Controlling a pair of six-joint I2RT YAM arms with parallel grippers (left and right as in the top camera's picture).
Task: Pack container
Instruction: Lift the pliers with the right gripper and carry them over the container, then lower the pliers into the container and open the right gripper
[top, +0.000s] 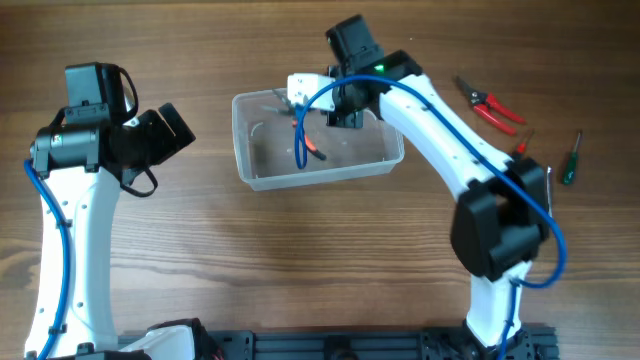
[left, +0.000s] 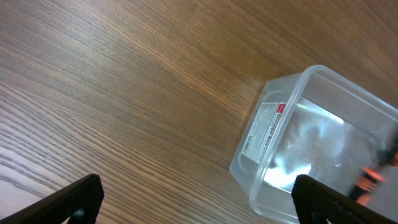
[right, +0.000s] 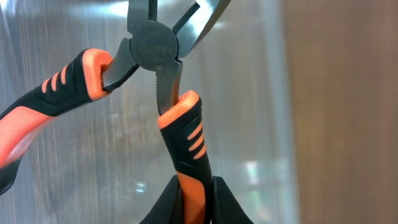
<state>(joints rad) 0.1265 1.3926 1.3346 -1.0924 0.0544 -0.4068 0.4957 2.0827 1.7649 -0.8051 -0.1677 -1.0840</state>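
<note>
The clear plastic container (top: 250, 160) sits at the table's middle; it also shows in the left wrist view (left: 273, 186). My right gripper (top: 345, 108) hangs over the container's middle, shut on one handle of orange-and-black pliers (right: 186, 130), which hang open inside the tub (right: 261, 93). The pliers' orange handle shows in the overhead view (top: 312, 146). My left gripper (left: 199, 202) is open and empty, above bare table left of the container.
Red-handled cutters (top: 490, 105), a small red screwdriver (top: 524, 142) and a green screwdriver (top: 571, 160) lie on the table to the right of the container. A white label (left: 266, 130) is on the container's side.
</note>
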